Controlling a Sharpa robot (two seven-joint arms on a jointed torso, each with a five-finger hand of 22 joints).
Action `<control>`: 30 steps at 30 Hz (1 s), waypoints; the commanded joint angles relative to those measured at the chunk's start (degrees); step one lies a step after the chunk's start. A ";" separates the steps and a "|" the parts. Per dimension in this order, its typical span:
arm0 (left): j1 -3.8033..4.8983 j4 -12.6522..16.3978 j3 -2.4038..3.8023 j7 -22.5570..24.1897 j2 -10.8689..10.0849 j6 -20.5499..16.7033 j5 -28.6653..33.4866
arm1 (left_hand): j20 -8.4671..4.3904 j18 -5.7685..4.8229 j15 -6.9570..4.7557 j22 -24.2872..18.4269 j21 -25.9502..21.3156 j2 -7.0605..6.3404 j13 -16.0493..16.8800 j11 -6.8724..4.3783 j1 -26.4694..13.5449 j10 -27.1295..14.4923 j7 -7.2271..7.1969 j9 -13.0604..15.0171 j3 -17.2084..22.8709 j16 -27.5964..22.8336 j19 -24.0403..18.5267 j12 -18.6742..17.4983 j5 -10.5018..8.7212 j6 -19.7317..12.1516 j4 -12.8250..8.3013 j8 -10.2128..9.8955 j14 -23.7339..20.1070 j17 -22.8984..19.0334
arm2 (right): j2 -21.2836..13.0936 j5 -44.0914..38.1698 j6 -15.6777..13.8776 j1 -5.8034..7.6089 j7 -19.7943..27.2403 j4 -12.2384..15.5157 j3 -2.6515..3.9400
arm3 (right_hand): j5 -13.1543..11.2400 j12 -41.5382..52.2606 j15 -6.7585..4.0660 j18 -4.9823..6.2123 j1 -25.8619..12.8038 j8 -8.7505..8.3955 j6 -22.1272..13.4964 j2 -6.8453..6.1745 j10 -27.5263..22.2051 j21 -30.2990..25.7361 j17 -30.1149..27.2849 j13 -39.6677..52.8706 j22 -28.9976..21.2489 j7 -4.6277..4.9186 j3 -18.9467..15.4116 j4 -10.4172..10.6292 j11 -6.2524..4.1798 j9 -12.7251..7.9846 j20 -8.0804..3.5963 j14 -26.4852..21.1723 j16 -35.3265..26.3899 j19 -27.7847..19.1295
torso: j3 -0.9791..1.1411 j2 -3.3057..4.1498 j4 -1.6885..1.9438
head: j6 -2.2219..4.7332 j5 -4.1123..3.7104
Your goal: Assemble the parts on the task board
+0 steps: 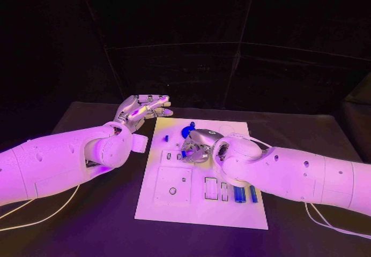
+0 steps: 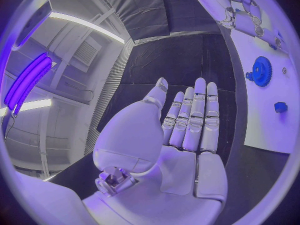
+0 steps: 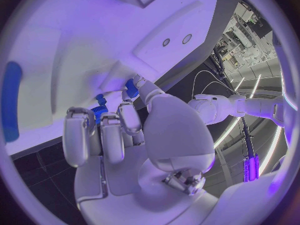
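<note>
My right hand point(image 1: 198, 146) hovers low over the middle of the white task board point(image 1: 174, 201), pinching a small blue part point(image 3: 131, 88). My left hand point(image 1: 142, 111) waits released beside the board. I should open my fingers and let go of the part.

From here I count one white task board point(image 1: 174, 206), one blue gear point(image 1: 188, 130), two blue cylinders point(image 1: 239, 194) lying side by side, and two robot hands point(image 1: 143, 111).
</note>
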 commanded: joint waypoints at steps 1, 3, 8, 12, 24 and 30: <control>0.10 0.01 0.05 -0.09 0.05 0.58 -0.26 | -0.04 0.77 0.17 -0.05 -0.23 0.09 -0.05 -0.01 -0.23 0.23 0.35 -0.05 -0.09 -0.36 0.52 -0.27 -0.31 0.06 -0.30 -0.07 0.38 0.09 | -0.14 -0.05 -0.84 -0.15 -1.05 -0.01 -0.20 | -0.09 -1.31 0.52 -0.06 0.18 -0.64 -1.28 -0.70 -1.10 -0.47 13.69 -1.15 2.14 0.16 -0.49 0.02 0.08 -0.06 0.61 5.52 -0.36 0.94 | 0.00 0.00 0.01 | -0.09 -0.04; 0.10 -0.07 0.05 -0.22 0.06 0.57 -0.26 | -0.03 0.76 0.19 -0.06 -0.27 0.09 -0.06 0.01 -0.26 0.17 0.38 -0.06 -0.10 -0.41 0.52 -0.32 -0.31 0.00 -0.31 -0.10 0.37 0.10 | -0.17 -0.05 -1.49 -0.15 -0.93 0.06 -0.20 | -0.05 -2.03 0.60 -0.02 0.34 -0.88 -1.79 -0.71 -1.58 -0.57 13.52 -1.92 1.92 0.27 -0.58 0.03 0.17 -0.05 0.68 5.47 -0.44 0.84 | -0.01 -0.03 -0.02 | -0.12 -0.05; 0.10 -0.32 0.05 -0.44 0.06 0.58 -0.26 | -0.03 0.76 0.19 -0.06 -0.27 0.09 -0.06 0.01 -0.26 0.17 0.38 -0.06 -0.10 -0.41 0.52 -0.32 -0.31 0.00 -0.31 -0.10 0.37 0.10 | -0.36 0.02 -3.44 -0.15 0.48 0.19 -0.20 | 0.23 -3.23 0.88 0.21 0.53 -1.61 -3.64 -1.50 -2.44 -1.13 12.58 -3.26 0.72 0.65 -1.50 0.21 0.51 -0.06 0.93 5.24 -0.92 0.34 | 0.03 -0.01 -0.06 | -0.19 0.06; 0.10 -0.47 0.05 -0.82 0.08 0.29 -0.29 | -0.03 0.76 0.20 -0.07 -0.30 0.10 -0.06 0.03 -0.28 0.14 0.40 -0.06 -0.10 -0.44 0.52 -0.35 -0.31 -0.02 -0.32 -0.11 0.36 0.10 | -0.72 0.05 -5.51 -0.15 2.07 0.37 -0.20 | 0.82 -3.20 1.11 0.27 0.51 -1.72 -4.96 -2.83 -2.43 -1.34 12.37 -3.51 0.40 0.91 -3.71 0.89 0.82 0.03 1.18 5.19 -1.05 0.22 | 0.04 0.00 0.00 | -0.25 0.06; 0.10 -2.15 0.05 -3.76 0.17 2.67 -5.01 | -2.26 1.02 -2.52 0.94 1.84 0.69 0.45 -2.45 -1.06 6.23 -1.77 0.12 0.23 2.70 6.23 1.30 -0.22 3.21 -0.57 0.62 7.90 2.64 | -5.01 1.37 -12.58 -0.12 11.17 3.36 -0.17 | -0.50 -2.39 1.29 0.17 2.62 -1.08 -5.69 -2.74 -1.91 -1.15 12.92 -3.31 0.93 1.06 -7.79 3.65 0.94 0.28 1.39 5.33 -0.78 0.54 | 0.07 -0.32 -0.03 | -0.16 0.34; 0.13 -3.00 0.06 -9.09 0.12 4.98 -12.77 | -6.55 1.00 -6.84 3.25 6.82 0.68 1.86 -6.64 -2.91 17.12 -5.26 0.51 -0.20 10.87 15.66 5.17 -0.13 7.24 0.35 1.74 19.27 8.37 | -9.41 8.45 -11.50 0.53 21.08 6.40 -0.12 | -0.38 -2.54 1.20 0.16 3.88 -0.58 -5.02 -1.24 -2.16 -1.14 12.82 -3.60 0.97 0.90 -7.68 3.88 0.81 0.41 1.34 5.31 -0.84 0.55 | 0.16 -0.60 0.00 | -0.12 0.59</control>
